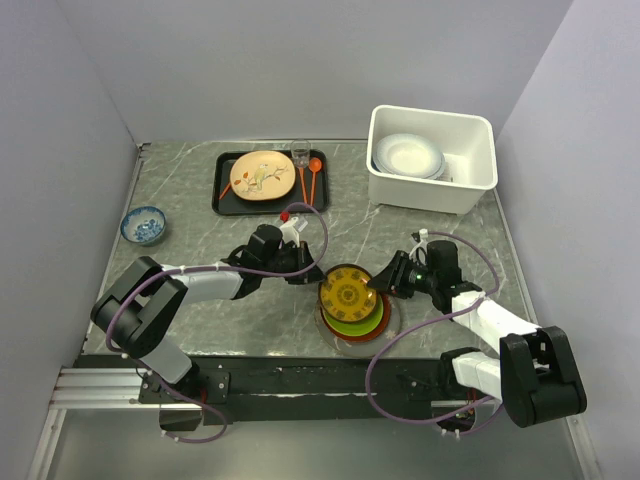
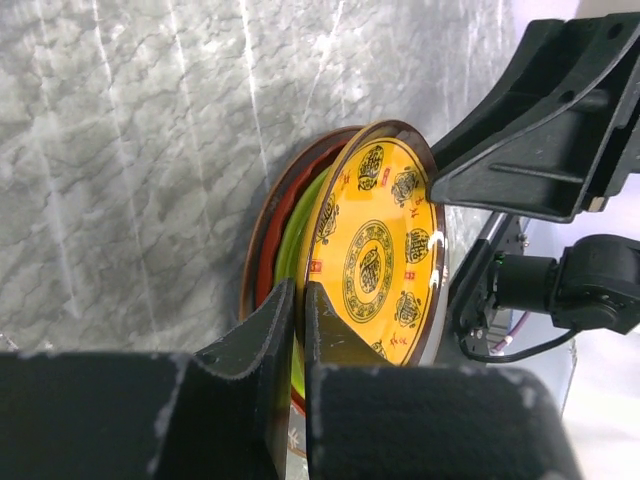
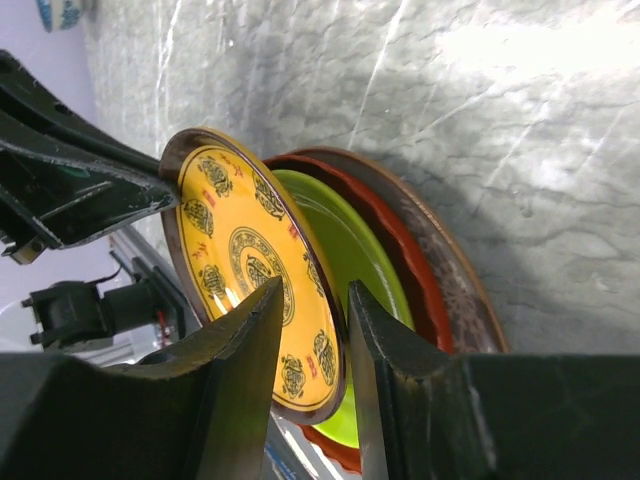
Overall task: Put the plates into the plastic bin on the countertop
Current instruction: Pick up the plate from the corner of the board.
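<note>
- Plastic bin (image 1: 430, 193) at the far right of the countertop (image 1: 180, 190) — pale plates (image 1: 408, 155) already piled inside, toward its left end.
- Nearer the arms than the bin and a little to its left, well apart from it: a stack (image 1: 372, 320) on the countertop, with a gold-patterned plate (image 1: 347, 292) on top, a lime green plate (image 1: 366, 312) under it, then a red plate, and a larger grey-brown plate at the bottom.
- Gold-patterned plate tilted up off the lime green one, not lying flat on it.
- Left gripper (image 2: 300, 290) at the side of the stack away from the bin: fingers drawn almost together, pinching the gold-patterned plate's rim, one finger on the patterned face, the other tucked behind, between that plate and the lime green one.
- Right gripper (image 3: 315, 290) at the side of the stack toward the bin: fingers partway apart, straddling the opposite rim of the same plate, one over the face and one beneath — impossible to tell whether pressing on it or merely set around it.
- Left of the bin and about level with it: a black tray (image 1: 225, 200) carrying a cream floral plate (image 1: 262, 176) and an orange spoon (image 1: 313, 172).
- Farther left of the bin, beyond the tray: a small blue-patterned bowl (image 1: 144, 224) alone on the countertop.
</note>
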Controlling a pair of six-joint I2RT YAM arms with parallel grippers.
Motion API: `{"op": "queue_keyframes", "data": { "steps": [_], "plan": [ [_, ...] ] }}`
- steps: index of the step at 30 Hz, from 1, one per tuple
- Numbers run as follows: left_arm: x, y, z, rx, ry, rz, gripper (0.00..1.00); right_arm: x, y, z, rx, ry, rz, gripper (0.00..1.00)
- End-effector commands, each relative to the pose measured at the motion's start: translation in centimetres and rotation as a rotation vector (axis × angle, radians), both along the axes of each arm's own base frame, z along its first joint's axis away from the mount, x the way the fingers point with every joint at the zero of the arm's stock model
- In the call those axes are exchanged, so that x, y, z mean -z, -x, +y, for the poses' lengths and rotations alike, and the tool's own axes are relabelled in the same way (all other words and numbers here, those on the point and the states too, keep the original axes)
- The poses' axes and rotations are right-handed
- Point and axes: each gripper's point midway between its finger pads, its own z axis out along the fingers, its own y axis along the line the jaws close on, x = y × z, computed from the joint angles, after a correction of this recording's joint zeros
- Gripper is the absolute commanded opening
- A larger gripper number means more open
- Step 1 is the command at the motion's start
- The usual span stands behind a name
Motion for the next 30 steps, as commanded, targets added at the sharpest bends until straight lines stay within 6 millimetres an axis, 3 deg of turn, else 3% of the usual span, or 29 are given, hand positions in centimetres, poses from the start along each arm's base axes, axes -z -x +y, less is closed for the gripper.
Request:
{"op": "queue_keyframes", "data": {
  "steps": [1, 12, 18, 25, 26, 27, 28, 30],
  "plan": [
    [-3.3, -0.1, -1.2, 0.04, 0.11, -0.062, 0.01, -1.6, -0.1, 0.9, -0.039, -0.051, -0.066, 0.39],
    [-4.0, 0.1, -1.6, 0.056, 0.147, -0.067, 0.01, -1.7, 0.5, 1.1, -0.054, -0.063, -0.078, 0.33],
    [-3.9, 0.0, -1.4, 0.052, 0.137, -0.069, 0.01, -2.1, 0.4, 1.3, -0.067, -0.073, -0.093, 0.0],
    [-4.1, -0.3, -0.3, 0.003, 0.088, -0.095, 0.03, -2.5, -0.6, 1.7, -0.087, -0.077, -0.109, 0.0],
    [-4.1, -0.3, -0.1, -0.004, 0.079, -0.101, 0.12, -2.5, -0.7, 1.7, -0.093, -0.074, -0.112, 0.0],
    [-3.9, -0.6, 0.1, -0.027, 0.062, -0.105, 0.33, -2.5, -0.8, 1.8, -0.097, -0.073, -0.108, 0.0],
    [-3.9, -0.7, 0.4, -0.035, 0.055, -0.107, 0.79, -2.7, -0.9, 1.9, -0.099, -0.073, -0.112, 0.0],
    [-3.7, -0.9, 0.8, -0.061, 0.032, -0.113, 0.96, -2.8, -1.1, 1.9, -0.102, -0.071, -0.118, 0.0]
  ]
}}
